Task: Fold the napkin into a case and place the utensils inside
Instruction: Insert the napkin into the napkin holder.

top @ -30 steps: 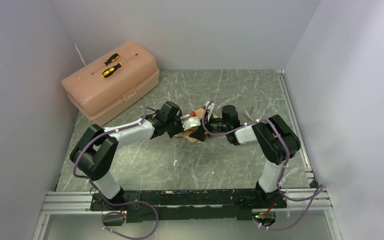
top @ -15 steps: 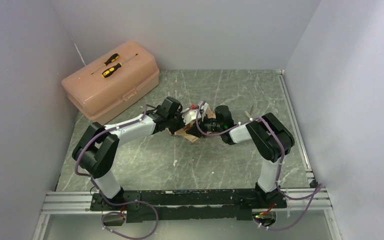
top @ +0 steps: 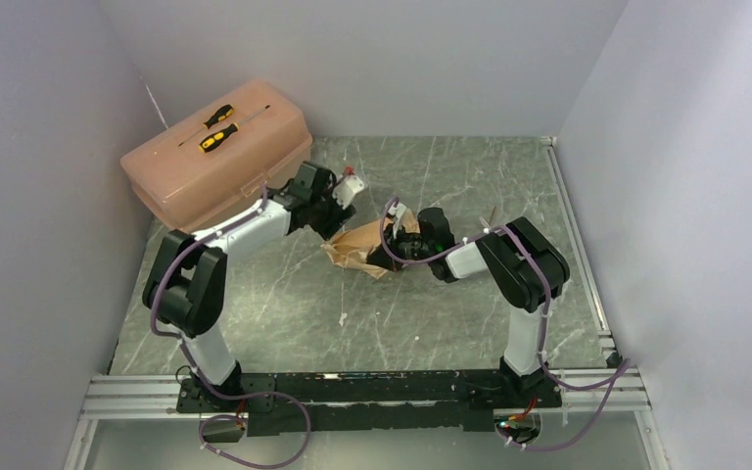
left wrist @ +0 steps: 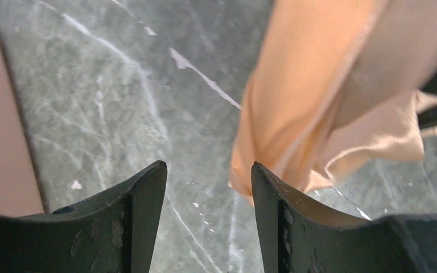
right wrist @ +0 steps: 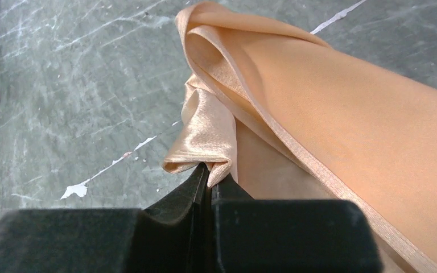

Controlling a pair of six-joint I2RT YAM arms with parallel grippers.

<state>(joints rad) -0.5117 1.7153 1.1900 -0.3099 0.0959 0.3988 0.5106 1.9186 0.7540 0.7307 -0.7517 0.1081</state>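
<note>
Clearly the folding step is in hand, not the loading; the napkin [top: 352, 245] sits as a crumpled, partly raised bundle on the middle of the counter [top: 421, 313], to the right of the pink toolbox [top: 217, 162] and nearer than it, and no flat case with a pocket edge has taken shape. The right gripper [right wrist: 210, 173] is pinched tight on a small shiny fold at the cloth's edge, holding that corner just off the marbled surface; the left gripper [left wrist: 207, 170] stands with its jaws apart and nothing between them, hovering on the far left of the bundle, the cloth just beside its right finger but not held. I cannot make out the utensils with any confidence in these views. The next move probably calls for the left gripper to take a second, opposite edge so the two arms can draw the cloth out flat; a one-handed pull would likely only drag the heap, since satin slides easily.
</note>
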